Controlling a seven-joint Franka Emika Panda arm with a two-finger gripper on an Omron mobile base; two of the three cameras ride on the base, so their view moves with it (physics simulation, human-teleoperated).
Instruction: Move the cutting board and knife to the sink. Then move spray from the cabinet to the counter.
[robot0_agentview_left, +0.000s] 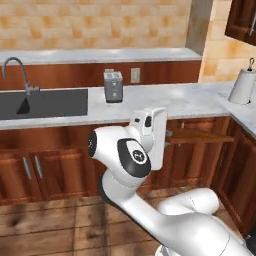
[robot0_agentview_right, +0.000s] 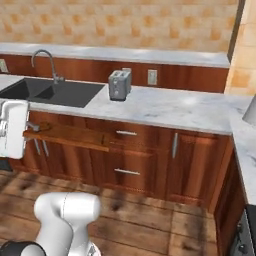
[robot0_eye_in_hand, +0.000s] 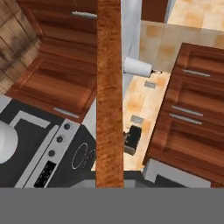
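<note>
You have the cutting board in the air in front of the base cabinets, just below the edge of the worktop and well clear of the floor. It lies flat, broad face up, with its long axis running along the cabinet fronts. In the left base view it sticks out rightward from the arm's hand; in the right base view the same board reaches from the hand at the left edge toward the drawer handles.

The end effector sits at the board's near end, and the board hangs level from it with nothing else under it, so you can take it as clamped on the board; a grey fingertip shows on top of the board, next to the hand, in both base views.

The hand view gives you what the base views cannot: the board seen along its length, a narrow brown strip running from bottom to top of the picture, splitting the scene. Beside it you see the stovetop and a paper towel roll.

The base views alone show you the sink, in the left one well to the left of the board, with the toaster standing on the worktop between them.
</note>
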